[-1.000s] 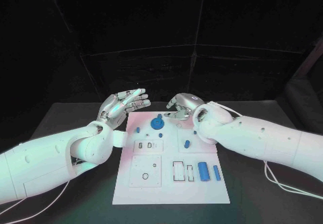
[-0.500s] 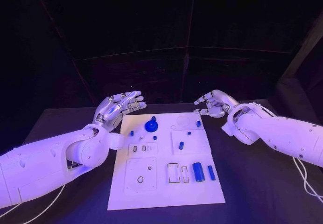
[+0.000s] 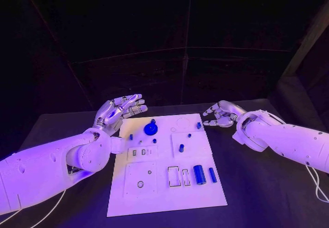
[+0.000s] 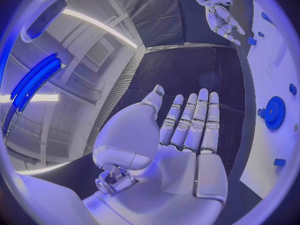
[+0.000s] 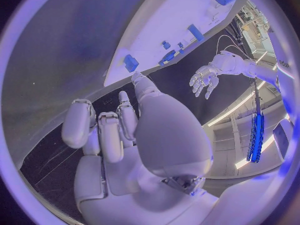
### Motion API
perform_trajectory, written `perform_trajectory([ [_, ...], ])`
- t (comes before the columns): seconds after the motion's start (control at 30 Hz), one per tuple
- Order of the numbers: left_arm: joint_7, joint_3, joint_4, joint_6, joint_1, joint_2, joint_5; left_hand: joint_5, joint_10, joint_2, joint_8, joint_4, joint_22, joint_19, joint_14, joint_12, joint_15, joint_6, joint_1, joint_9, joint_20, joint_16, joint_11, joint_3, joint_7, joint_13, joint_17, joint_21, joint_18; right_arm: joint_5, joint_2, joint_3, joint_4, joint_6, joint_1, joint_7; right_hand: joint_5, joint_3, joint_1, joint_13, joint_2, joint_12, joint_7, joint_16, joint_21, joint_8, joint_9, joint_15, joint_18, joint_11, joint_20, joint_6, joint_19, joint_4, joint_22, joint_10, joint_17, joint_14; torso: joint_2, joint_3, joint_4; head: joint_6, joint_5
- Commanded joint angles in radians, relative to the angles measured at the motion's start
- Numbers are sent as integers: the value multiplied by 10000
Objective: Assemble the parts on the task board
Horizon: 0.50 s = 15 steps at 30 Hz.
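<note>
White and bare-edged, the task board (image 3: 167, 190) lies in the middle of the black worktop (image 3: 267, 190), and the right hand (image 3: 223, 114) has drawn back from it: a second ago it was curled over the board's far edge near the blue gear (image 3: 150, 128), and now it hangs off the board's far right corner, over the dark worktop. The gear sits flat at the far end of the board, uncovered, so that placement looks done and the hand is likely between parts. Its fingers (image 5: 100, 130) are loosely curled inward with nothing in them and touch nothing. The left hand (image 3: 120, 110) stays raised beside the board's far left corner, fingers (image 4: 194, 120) straight and together, palm open, empty. Near the board's near edge a thick blue cylinder (image 3: 198, 175) and a thinner blue pin (image 3: 212, 175) lie side by side, seemingly waiting.
</note>
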Motion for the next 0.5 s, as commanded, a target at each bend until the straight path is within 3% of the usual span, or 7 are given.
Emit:
perform_trajectory([
  [0.03, 38, 6, -23, 153, 2, 25, 28, 29, 47, 66, -33, -82, -9, 63, 49, -35, -18, 54, 39, -2, -13, -43, 20, -4, 680, -6, -15, 27, 163, -440, 43, 7, -113, 435, -11, -130, -4, -8, 100, 122, -4, -46, -11, 23, 16, -50, -16, -76, -135, -15, -31, -84, 15, -58, -13, -24, 1767, 839, 9, 25, 11, -7, 3],
  [0.07, 37, 6, -34, 154, -3, 29, 28, 29, 47, 66, -33, -82, -9, 63, 49, -35, -18, 54, 39, -2, -13, -43, 20, -4, 680, -6, -15, 27, 163, -457, 61, 7, -151, 473, -21, -132, -14, -10, 108, 119, -3, -51, -13, 24, 14, -55, -16, -78, -134, -16, -33, -97, 13, -67, -18, -27, 1772, 840, 0, 15, 9, -26, 6],
  [0.13, 36, 5, -56, 159, -12, 37, 29, 29, 47, 66, -33, -82, -9, 63, 49, -35, -18, 54, 39, -2, -13, -43, 20, -4, 680, -6, -15, 27, 163, -481, 100, 7, -211, 566, -49, -129, -14, -10, 108, 119, -3, -51, -13, 24, 14, -55, -16, -78, -134, -16, -33, -97, 13, -67, -18, -27, 1772, 840, 4, 33, 7, -29, 21],
  [0.33, 23, 4, -99, 172, -24, 53, 29, 29, 47, 66, -33, -82, -9, 63, 49, -35, -18, 54, 39, -2, -13, -43, 20, -4, 680, -6, -15, 27, 163, -606, 227, 8, -298, 753, -161, -137, -34, -7, 129, 120, 13, -53, -18, 26, 18, -60, -14, -81, -136, -21, -35, -116, 18, -83, -9, -27, 1777, 841, 3, 11, -4, -67, 44],
  [0.5, -24, 4, -131, 225, -27, 67, 30, 28, 48, 66, -36, -87, -12, 64, 52, -37, -18, 55, 39, -2, -13, -47, 18, -1, 677, -6, -17, 26, 163, -711, 318, 9, -334, 822, -205, -203, -52, 12, 159, 147, 66, -28, -24, 30, 17, -40, -3, -87, -135, -28, -41, -94, 16, -104, -11, -6, 1788, 844, -1, 9, 23, -109, 45],
])
